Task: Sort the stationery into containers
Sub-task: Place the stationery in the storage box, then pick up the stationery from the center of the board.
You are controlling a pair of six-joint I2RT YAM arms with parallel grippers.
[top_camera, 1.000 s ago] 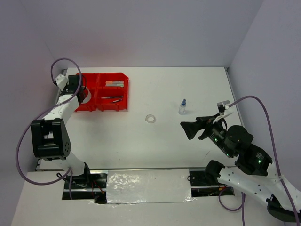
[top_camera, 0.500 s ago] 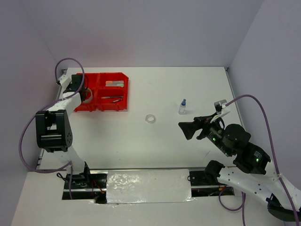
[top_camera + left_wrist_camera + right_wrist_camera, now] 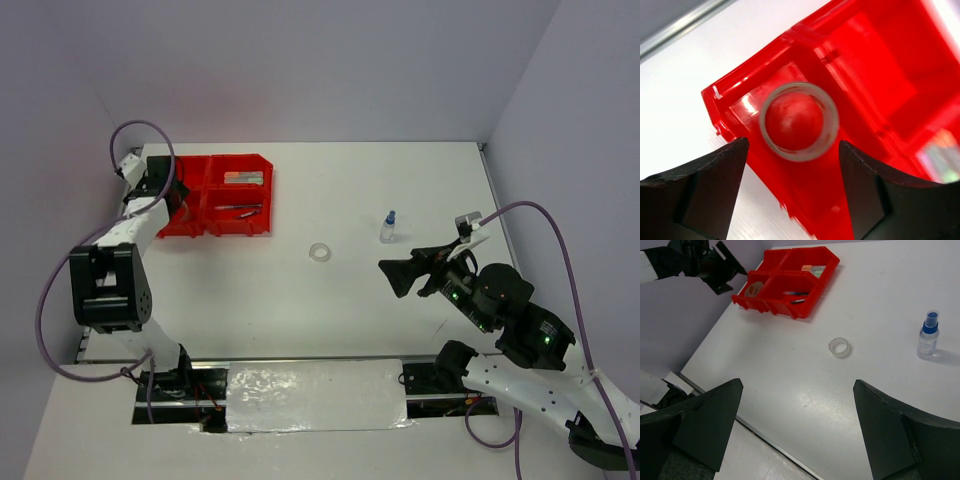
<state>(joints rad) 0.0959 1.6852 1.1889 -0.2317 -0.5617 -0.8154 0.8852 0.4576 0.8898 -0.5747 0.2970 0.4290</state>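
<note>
Finding: the left gripper (image 3: 793, 145) hangs over the corner compartment of the red tray (image 3: 245, 230), jaws spread wide and grasping nothing. The grey tape roll (image 3: 831, 120) lies on that compartment's floor, apparently flat, apart from both fingers and close to the outer wall. The deposit is judged made; the step in hand is the withdrawal. Recommendation: lift straight up with the jaws apart until the fingertips clear the tray walls, and only then swing away. A sideways move at this height risks catching the rim and shifting the tray, or dragging the roll up the wall. The neighbouring compartment holds thin pens (image 3: 795, 293), so any travel should run outward over the tabletop (image 3: 400, 180), not across the tray. The right gripper (image 3: 797, 390) is also released and empty, held above the tabletop well apart from the tray. Outstanding items: the clear tape ring (image 3: 839, 353) lies alone near the middle of the tabletop, and the blue-capped bottle (image 3: 928, 337) stands upright to its right. The bottle looks easy to tip, so it calls for a low, square grip.
</note>
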